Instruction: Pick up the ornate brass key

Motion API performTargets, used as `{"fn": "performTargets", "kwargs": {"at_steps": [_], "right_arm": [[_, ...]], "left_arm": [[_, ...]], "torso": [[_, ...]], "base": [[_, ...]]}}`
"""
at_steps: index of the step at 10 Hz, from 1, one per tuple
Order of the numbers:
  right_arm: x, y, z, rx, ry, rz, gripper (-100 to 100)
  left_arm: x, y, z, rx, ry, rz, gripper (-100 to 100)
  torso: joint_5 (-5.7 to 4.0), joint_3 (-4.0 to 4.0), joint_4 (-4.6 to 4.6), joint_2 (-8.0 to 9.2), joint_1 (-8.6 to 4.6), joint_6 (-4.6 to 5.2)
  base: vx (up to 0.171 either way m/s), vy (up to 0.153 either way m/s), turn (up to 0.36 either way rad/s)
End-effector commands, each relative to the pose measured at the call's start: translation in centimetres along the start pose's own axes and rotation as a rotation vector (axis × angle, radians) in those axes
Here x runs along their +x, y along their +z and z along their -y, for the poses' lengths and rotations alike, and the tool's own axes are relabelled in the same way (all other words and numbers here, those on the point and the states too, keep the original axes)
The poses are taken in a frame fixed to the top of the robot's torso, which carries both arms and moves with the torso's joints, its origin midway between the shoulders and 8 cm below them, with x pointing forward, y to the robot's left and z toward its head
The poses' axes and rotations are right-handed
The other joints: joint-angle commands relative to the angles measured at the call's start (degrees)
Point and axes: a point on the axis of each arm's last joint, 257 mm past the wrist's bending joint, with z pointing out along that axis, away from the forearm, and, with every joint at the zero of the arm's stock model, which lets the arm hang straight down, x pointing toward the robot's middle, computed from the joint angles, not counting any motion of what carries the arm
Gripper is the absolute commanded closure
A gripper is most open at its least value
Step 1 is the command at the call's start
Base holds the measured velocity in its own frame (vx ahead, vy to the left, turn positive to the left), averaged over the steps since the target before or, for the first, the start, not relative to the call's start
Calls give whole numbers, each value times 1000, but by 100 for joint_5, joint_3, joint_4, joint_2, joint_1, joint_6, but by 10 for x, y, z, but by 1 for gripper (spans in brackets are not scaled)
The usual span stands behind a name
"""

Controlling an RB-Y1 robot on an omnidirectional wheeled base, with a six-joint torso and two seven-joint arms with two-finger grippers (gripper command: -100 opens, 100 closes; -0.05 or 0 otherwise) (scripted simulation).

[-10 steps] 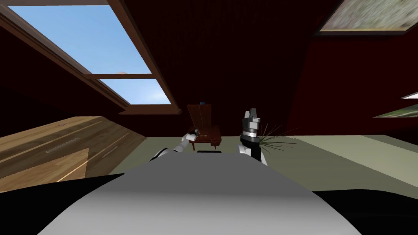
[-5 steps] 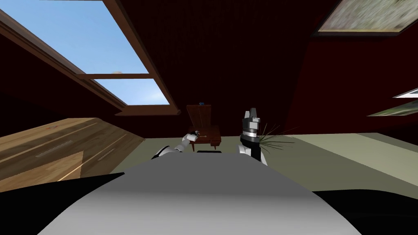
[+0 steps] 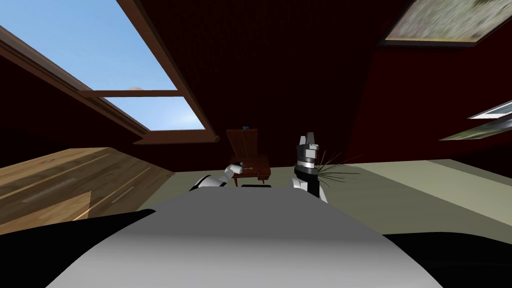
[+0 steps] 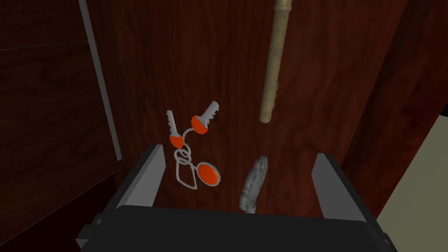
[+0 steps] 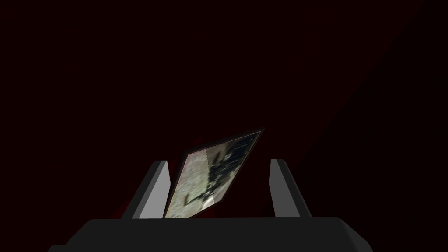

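On the dark red-brown desk (image 4: 306,109), start with the bunch of orange-headed keys (image 4: 200,124) on its wire ring. It lies just inside one finger of the left gripper (image 4: 239,153) and is not your target. Next to it, between the widely parted fingers and close to the gripper's dark body, lies a grey ornate object, not the key. The ornate key is drawn a tan brass, with its toothed end showing and its bow out of view. Farther out from the gripper, its long tan shaft (image 4: 273,65) lies apart from the grey object, nearer the desk's edge where pale floor shows.

You should expect the key to be small, light, stiff and thin, lying flat on smooth wood, so it will probably skate if nudged. Close across the bow's flat faces or its edges, with the blades right down at the desk top. The right gripper (image 3: 310,136) stands raised beside the desk, fingers apart and empty.
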Motion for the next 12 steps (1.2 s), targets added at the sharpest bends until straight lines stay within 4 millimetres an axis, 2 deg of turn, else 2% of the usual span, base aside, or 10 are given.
{"fn": "performTargets", "kwargs": {"at_steps": [1,2,3,5,6,7,10,11,12], "right_arm": [[0,0,0,0,0,0,0],[0,0,0,0,0,0,0],[0,0,0,0,0,0,0],[0,0,0,0,0,0,0],[0,0,0,0,0,0,0],[0,0,0,0,0,0,0],[0,0,0,0,0,0,0],[0,0,0,0,0,0,0],[0,0,0,0,0,0,0]], "left_arm": [[3,0,-5,-20,1,3,-100],[8,1,-20,-68,3,8,-100],[11,1,-25,-85,3,9,-100],[11,0,-25,-87,3,8,-100],[12,0,-26,-89,3,8,0],[8,2,-37,-89,2,8,-100],[7,3,-40,-89,1,8,-100],[3,5,-51,-88,0,9,-100],[3,5,-51,-88,0,9,-100]], "torso": [[0,0,0,0,0,0],[0,1,1,2,0,-1],[0,0,0,0,-1,1],[0,0,0,1,-1,-1],[0,4,1,7,-1,-1],[-1,6,2,11,-1,-1],[-1,-3,-1,-4,-3,-2],[-1,2,0,4,-2,-1],[0,6,2,12,2,-2]], "base": [[29,6,-18],[38,5,-51],[44,6,-58],[24,2,-11],[0,0,0],[46,-14,-11],[45,-6,-2],[4,7,-22],[0,0,0]]}}
